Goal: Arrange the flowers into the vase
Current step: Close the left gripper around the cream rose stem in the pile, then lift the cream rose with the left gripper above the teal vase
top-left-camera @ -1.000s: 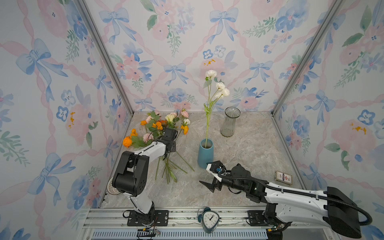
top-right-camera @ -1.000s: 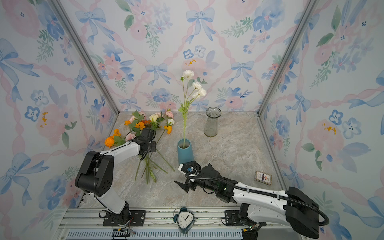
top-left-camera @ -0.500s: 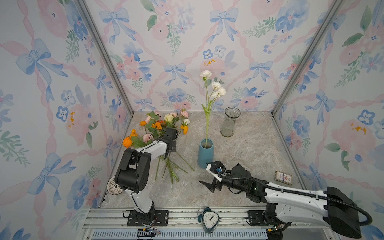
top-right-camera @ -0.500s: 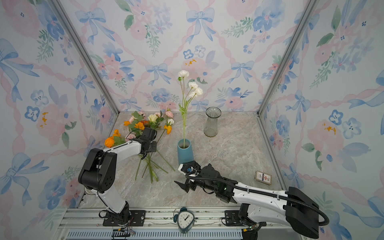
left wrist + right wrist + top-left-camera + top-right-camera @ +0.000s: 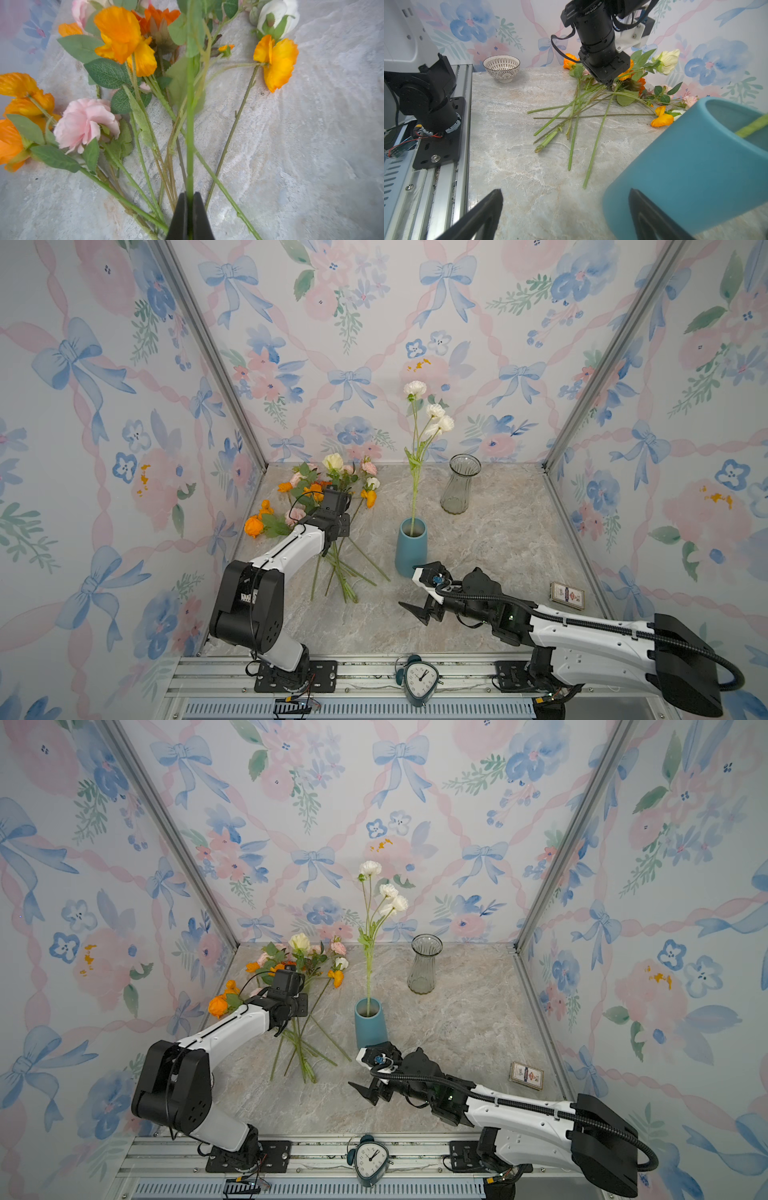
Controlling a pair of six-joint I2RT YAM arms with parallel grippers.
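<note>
One stem (image 5: 190,124) pinched tight in your left gripper (image 5: 189,196): pick step. Right gripper (image 5: 565,193) gapes empty beside blue vase (image 5: 410,545). Next, lift clear and aim the cut end at its mouth.

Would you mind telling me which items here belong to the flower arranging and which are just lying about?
For the job: loose flowers, blue vase holding a white-flowered stem, left tool shut on a green stem.
Lying about: empty glass vase, alarm clock, card box, patterned bowl.

L hand (image 5: 189,196) pinched tight, R hand (image 5: 565,193) spread wide.
</note>
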